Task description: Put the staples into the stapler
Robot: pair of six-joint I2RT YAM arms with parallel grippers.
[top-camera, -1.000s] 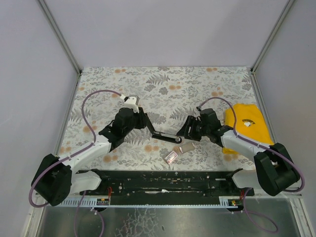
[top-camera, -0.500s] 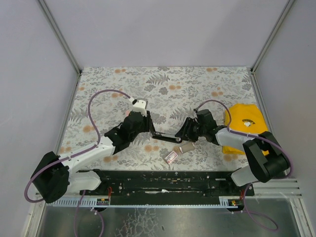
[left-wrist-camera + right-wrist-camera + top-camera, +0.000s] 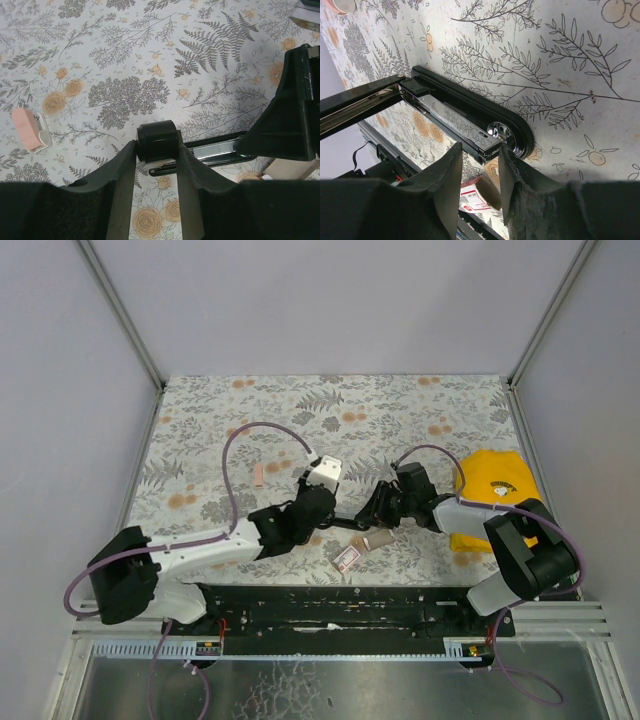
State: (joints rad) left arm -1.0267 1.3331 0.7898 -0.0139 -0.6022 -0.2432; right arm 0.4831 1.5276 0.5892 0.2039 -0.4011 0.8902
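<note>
Stapler (image 3: 346, 524) is lying open near the middle of the tabletop (image 3: 400, 410), toward its near edge, its long axis running left to right between my two arms. My left jaws are clamping narrowly on a round black part at its left end. My right jaws are straddling the shiny rail's tip at the other end, slightly apart. I cannot tell if they are gripping. Each arm is covering one end.
</note>
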